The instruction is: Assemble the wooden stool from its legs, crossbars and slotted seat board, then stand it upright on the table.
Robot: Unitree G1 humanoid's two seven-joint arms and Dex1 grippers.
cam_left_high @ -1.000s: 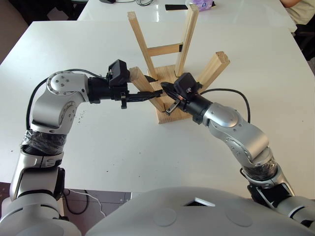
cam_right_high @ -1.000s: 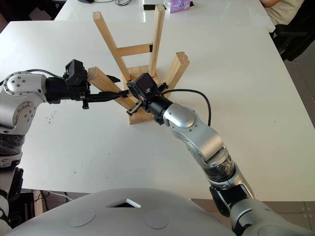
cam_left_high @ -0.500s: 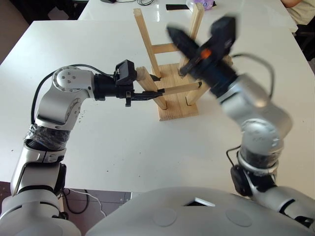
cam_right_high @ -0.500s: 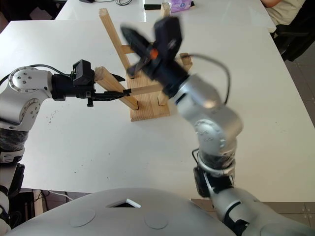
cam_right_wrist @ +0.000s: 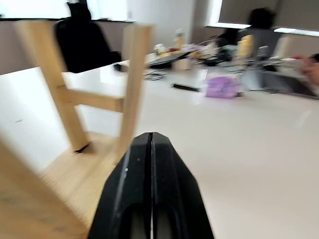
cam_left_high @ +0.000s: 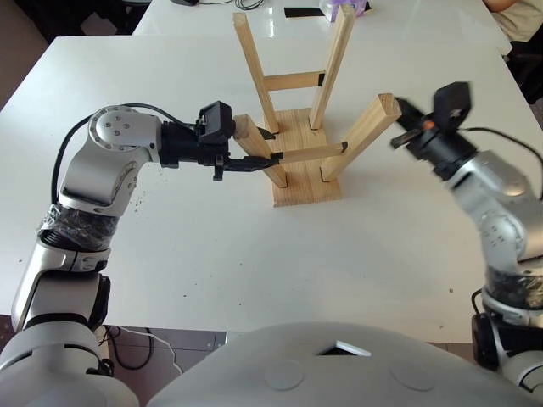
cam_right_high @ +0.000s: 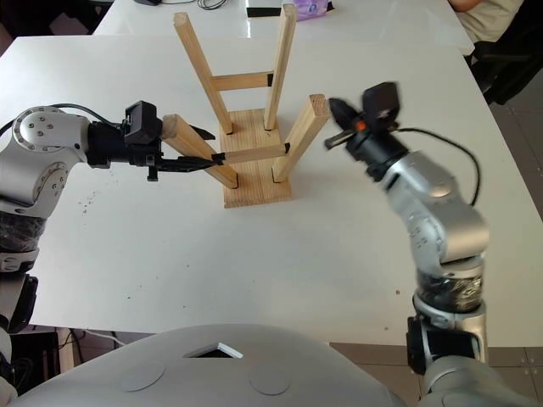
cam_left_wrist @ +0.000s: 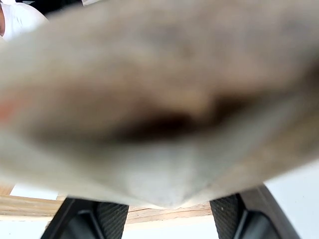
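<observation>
Since the seat board [cam_left_high: 310, 188] lies flat on the white surface [cam_left_high: 170, 254] at frame centre, the stool [cam_left_high: 293, 127] sits upside down with all four legs angled up and out. That's stable for fitting parts, but it isn't standing yet. The far legs [cam_left_high: 253, 68] run to the top of the frame, tied by the far crossbar [cam_left_high: 293, 81]. The near crossbar [cam_left_high: 310, 153] spans near-left leg [cam_left_high: 246, 131] to near-right leg [cam_left_high: 365, 136]. It looks fully assembled to me, so only the flip is left. Left pincer [cam_left_high: 277, 146], left of centre, is clamped across the near-left leg with a finger on each side of the wood. My read is that it's bracing the frame, or taking a handle for the flip. Right pincer [cam_right_wrist: 151, 137], at the right of the frame, sits just off the near-right leg's tip, apparently not touching, fingers pressed together on nothing.
</observation>
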